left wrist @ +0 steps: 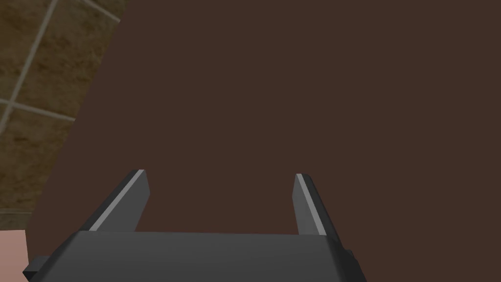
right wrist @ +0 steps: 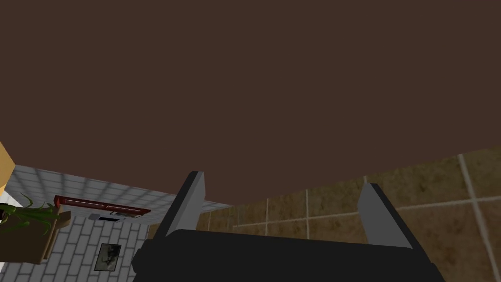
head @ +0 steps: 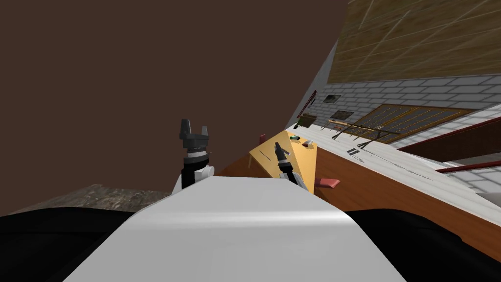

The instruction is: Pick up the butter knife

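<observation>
Fingers (right wrist: 188,205) of the right gripper (right wrist: 283,178) stand spread apart with nothing between them, released, and aimed at a plain brown wall (right wrist: 254,83). In the head view that right gripper (head: 277,145) hangs over a tan tabletop (head: 306,164), tip toward twelve o'clock.

Just beside it, at its nine o'clock, a thin dark sliver lies flat on the same tabletop. This looks to be the butter knife (head: 266,154), apart from the fingers. Its long axis runs roughly from ten o'clock to four o'clock. It is too small to tell which end is handle and which is blade.

At one o'clock from the gripper, near the tabletop's far corner, sit a small green and dark object (head: 295,138) and a small pale one (head: 309,143). A reddish slab (head: 327,182) juts out at the tabletop's four o'clock. Farther out at two o'clock runs a long white counter (head: 406,169), backed by a white brick wall (head: 372,93), with a potted plant (head: 307,120) near its far end.

The left gripper (head: 194,128) is raised well apart from the table, at its nine o'clock, with its fingers open and empty too.
</observation>
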Controlling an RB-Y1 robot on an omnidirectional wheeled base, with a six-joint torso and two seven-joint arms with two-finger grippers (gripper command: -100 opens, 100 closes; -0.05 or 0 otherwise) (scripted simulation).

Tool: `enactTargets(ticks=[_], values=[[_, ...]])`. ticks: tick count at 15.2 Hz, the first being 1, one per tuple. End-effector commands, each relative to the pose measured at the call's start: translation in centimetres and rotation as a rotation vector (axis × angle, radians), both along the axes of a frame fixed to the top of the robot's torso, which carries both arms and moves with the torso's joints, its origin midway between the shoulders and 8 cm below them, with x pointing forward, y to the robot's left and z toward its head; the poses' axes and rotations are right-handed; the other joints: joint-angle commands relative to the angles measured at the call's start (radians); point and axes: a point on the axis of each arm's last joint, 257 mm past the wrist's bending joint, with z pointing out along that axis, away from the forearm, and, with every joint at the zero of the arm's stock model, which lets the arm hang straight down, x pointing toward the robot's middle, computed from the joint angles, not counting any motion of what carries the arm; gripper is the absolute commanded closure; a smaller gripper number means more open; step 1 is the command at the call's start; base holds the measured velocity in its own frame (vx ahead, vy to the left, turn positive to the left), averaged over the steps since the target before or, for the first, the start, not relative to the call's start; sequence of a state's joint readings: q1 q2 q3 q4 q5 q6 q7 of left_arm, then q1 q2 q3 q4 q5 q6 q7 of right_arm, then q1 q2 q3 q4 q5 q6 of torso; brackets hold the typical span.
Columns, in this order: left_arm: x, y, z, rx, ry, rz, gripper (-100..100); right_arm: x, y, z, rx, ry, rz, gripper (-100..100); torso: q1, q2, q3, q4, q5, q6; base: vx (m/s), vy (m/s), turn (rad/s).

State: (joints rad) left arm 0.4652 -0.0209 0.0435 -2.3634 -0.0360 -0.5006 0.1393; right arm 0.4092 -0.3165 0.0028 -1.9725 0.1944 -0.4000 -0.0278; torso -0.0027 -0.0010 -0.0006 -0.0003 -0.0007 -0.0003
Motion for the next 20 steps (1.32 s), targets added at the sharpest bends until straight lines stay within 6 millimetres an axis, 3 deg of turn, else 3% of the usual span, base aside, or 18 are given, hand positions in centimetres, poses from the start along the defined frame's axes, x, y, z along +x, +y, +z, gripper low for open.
enactTargets(ticks=[1,13,20], values=[[0.0,0.0,0.0,0.0,0.0,0.0,0,0.5,-0.1,-1.7,-0.075,0.025,0.005,-100,0.0,0.0,0.0,0.0,0.0,0.0,0.002,-0.026,0.192],[0.0,0.0,0.0,0.0,0.0,0.0,0,1.9,-3.2,-11.0,-0.349,0.178,0.0,-100,0.001,0.0,0.0,0.0,0.0,0.0,0.001,-0.022,0.164],[0.0,0.0,0.0,0.0,0.0,0.0,0,1.7,-5.7,-16.1,-0.459,0.273,-0.011,-100,0.001,0.0,0.0,0.0,0.0,0.0,0.002,-0.022,0.139]])
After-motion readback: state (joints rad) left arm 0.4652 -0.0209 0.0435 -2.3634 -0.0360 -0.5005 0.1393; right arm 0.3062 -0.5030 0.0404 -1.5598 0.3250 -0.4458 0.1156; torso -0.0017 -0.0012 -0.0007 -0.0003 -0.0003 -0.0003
